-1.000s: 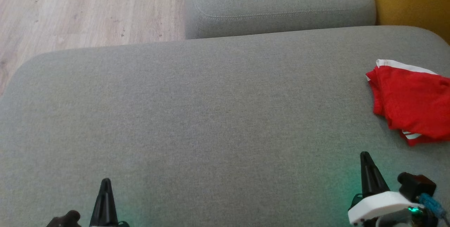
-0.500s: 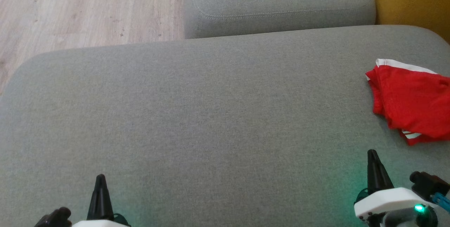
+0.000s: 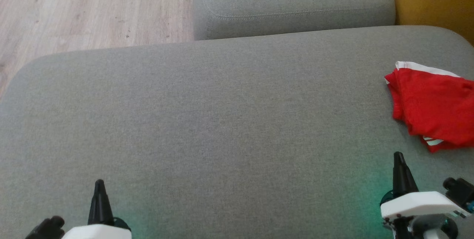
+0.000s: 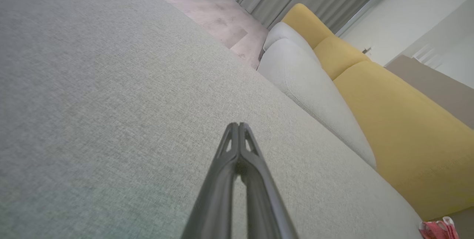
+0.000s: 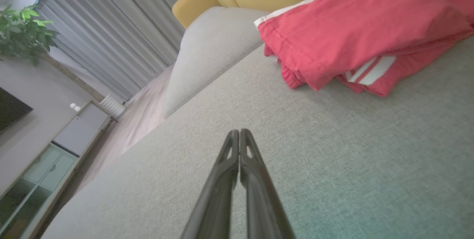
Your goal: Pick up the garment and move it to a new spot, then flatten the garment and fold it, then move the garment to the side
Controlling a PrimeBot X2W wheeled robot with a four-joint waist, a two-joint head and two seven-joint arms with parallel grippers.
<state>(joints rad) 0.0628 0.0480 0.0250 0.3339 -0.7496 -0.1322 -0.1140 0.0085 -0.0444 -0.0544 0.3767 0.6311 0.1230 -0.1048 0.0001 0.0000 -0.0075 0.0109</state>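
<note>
On the right side of the big grey cloth seat lies the folded red cloth garment with white stripes. Its layers are stacked one on top of the other, and a white-edged side points to the seat's back. We think it lies there because the job looks almost done or all done. It is folded small and it sits off to the seat's side, where the task wants it.

Our left gripper hangs over the seat's near left part. Its two long dark fingers are pressed together with nothing between them. Our right gripper hangs over the seat's near right part, near the garment but not touching it. Its fingers are pressed together too, and they hold nothing.

We think both grippers are held at the seat's near edge because there seems to be nothing left to grab. Closed fingers are thin, so they should not catch the cloth and spoil the fold.
</note>
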